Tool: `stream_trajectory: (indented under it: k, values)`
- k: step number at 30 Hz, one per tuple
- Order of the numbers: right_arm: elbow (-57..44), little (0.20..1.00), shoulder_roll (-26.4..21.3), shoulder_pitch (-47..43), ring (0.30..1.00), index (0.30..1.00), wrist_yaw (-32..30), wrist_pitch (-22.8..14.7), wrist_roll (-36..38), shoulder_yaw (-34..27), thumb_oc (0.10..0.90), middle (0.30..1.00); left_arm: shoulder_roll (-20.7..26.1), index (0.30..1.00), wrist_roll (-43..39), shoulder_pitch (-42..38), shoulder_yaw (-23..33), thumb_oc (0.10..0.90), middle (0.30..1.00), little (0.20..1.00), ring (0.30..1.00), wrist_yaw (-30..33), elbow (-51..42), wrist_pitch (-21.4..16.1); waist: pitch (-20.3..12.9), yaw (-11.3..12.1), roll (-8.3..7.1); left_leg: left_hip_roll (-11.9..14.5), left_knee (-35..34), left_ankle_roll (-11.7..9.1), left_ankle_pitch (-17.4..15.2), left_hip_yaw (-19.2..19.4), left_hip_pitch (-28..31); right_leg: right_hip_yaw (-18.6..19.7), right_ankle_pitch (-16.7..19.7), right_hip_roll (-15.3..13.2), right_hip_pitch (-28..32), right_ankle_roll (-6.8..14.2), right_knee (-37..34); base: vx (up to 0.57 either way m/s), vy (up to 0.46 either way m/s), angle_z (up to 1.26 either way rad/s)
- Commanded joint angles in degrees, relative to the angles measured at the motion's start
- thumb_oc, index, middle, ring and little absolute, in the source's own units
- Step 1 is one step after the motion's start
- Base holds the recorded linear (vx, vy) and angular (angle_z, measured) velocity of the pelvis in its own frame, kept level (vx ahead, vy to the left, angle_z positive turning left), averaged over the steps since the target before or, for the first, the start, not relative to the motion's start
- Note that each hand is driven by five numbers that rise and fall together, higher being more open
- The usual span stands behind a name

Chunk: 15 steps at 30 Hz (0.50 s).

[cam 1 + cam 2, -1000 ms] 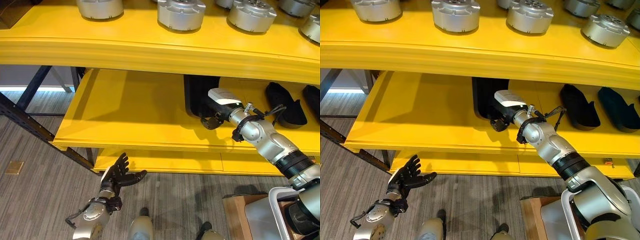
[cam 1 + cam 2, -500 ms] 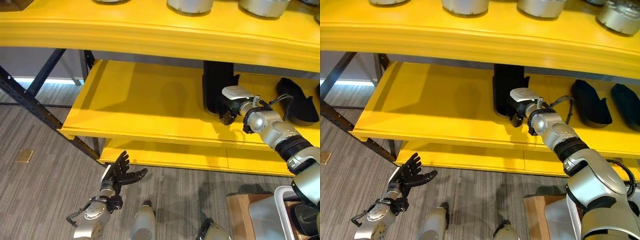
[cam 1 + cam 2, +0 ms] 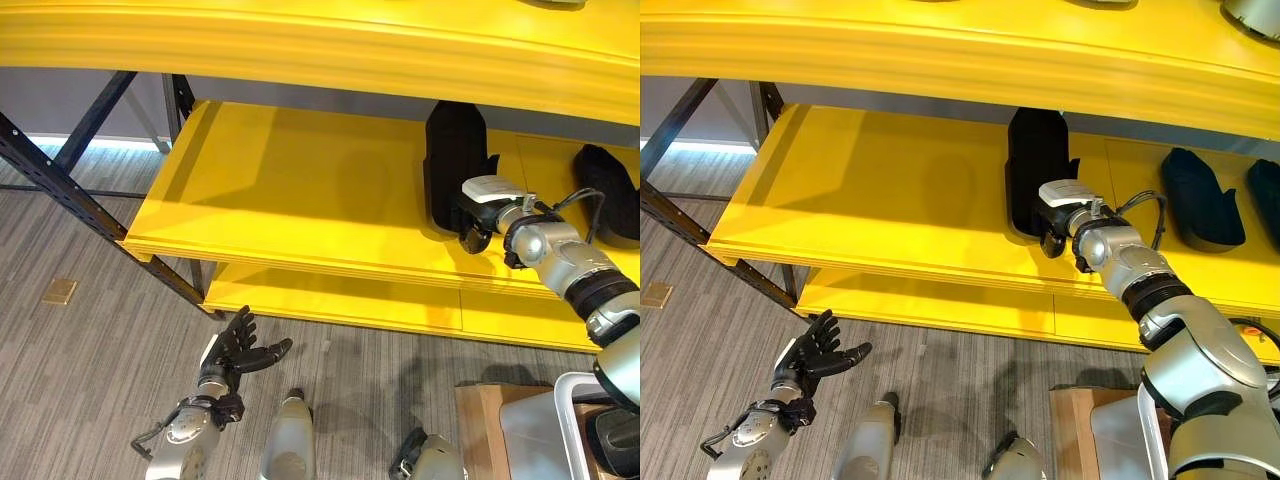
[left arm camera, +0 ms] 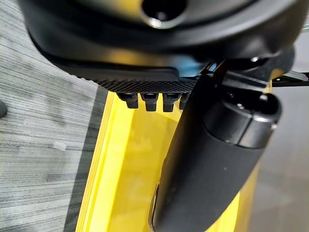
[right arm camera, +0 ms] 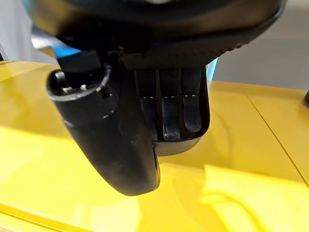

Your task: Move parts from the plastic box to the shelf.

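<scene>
Glossy yellow painted shelf (image 3: 300, 210); matt black plastic part (image 3: 455, 160); grey wood-grain floor (image 3: 90, 340).

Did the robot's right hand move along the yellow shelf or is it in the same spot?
Cannot tell. The right hand is by the black part at the shelf; the camera itself shifted.

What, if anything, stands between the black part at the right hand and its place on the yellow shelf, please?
Nothing visible does: the black part is at the yellow shelf, with the right hand against its near end and bare shelf around it.
</scene>
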Motion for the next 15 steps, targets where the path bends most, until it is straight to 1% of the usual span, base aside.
stream_trajectory:
  k: [1,5,15]
  values:
    - [1.3,0.300,-3.7,-10.4,0.300,0.300,-5.0,-0.4,-0.3,-2.6,0.400,0.300,3.2,1.000,-0.8,-1.6,-0.3,0.900,1.000,1.000,1.000,-1.4,-7.2,-6.3,-3.0,2.1,-0.41,2.9,-0.9,-0.5,-1.8,-3.6,1.9,1.3,0.1,0.2,2.7,1.1,2.8,0.00,-0.009,0.04]
    - [0.1,0.300,-4.8,-9.8,0.300,0.300,-4.9,-0.6,-0.5,-3.0,0.400,0.300,3.1,1.000,-0.8,-1.9,-0.2,0.900,1.000,1.000,1.000,-1.3,-6.9,-6.5,-2.7,2.0,-0.19,2.7,-1.1,-0.5,-1.7,-3.9,1.7,1.0,0.1,-0.1,2.6,1.2,3.0,0.00,-0.007,0.03]
    - [2.7,0.300,-5.9,-10.0,0.300,0.300,-5.5,-0.8,-1.8,-2.4,0.400,0.300,3.3,1.000,-1.0,-1.8,-0.4,0.900,1.000,1.000,1.000,-1.6,-7.3,-6.6,-2.0,2.0,0.20,2.3,-1.7,-0.3,-1.2,-4.5,1.3,0.5,0.2,-0.3,1.9,1.0,3.4,0.00,-0.005,0.03]
